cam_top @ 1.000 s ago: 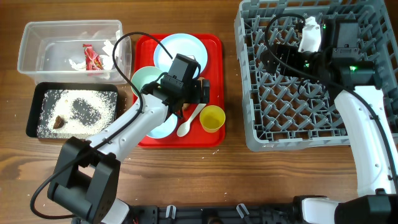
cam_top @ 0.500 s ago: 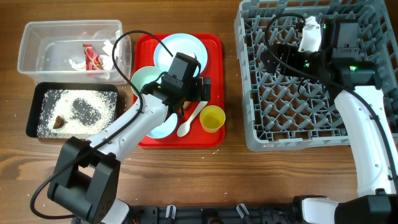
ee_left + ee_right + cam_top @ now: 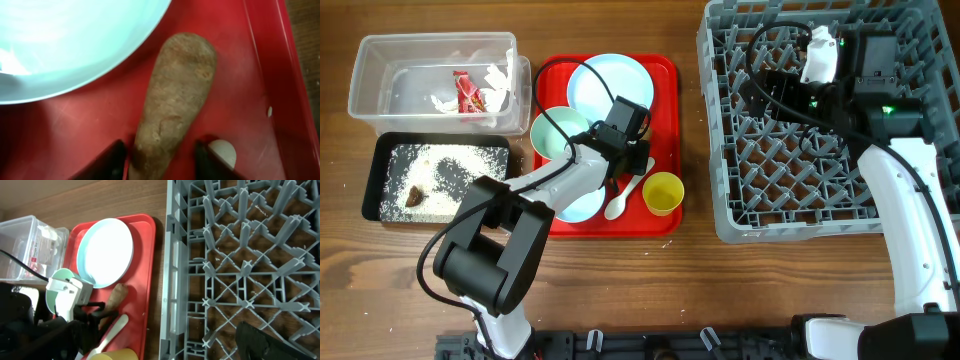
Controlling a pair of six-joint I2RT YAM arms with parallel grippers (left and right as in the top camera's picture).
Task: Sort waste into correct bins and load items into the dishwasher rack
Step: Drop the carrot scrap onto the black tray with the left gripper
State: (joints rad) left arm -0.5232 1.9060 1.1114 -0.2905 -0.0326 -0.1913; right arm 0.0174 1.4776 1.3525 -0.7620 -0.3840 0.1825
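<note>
The orange-brown carrot-like piece (image 3: 175, 100) lies on the red serving tray (image 3: 260, 60), next to the pale blue plate (image 3: 75, 40). My left gripper (image 3: 160, 152) is low over it and straddles its near end. The left finger touches it and a strip of red shows before the right finger (image 3: 202, 155), so the jaws stand open. The white spoon (image 3: 628, 190), yellow cup (image 3: 661, 191) and two bowls (image 3: 555, 130) also sit on the tray. My right gripper (image 3: 765, 90) hangs open and empty over the grey dishwasher rack (image 3: 820, 200).
At the far left, the clear tub (image 3: 380, 80) holds a red wrapper (image 3: 468, 92) and crumpled white paper (image 3: 498, 80). In front of it, the black tray (image 3: 375, 180) holds white grains (image 3: 450, 185) and a brown lump (image 3: 415, 196).
My left arm has dropped low onto the red tray, shifting slightly nearer. Its jaws have narrowed around the carrot-like piece. The right arm has not moved.
</note>
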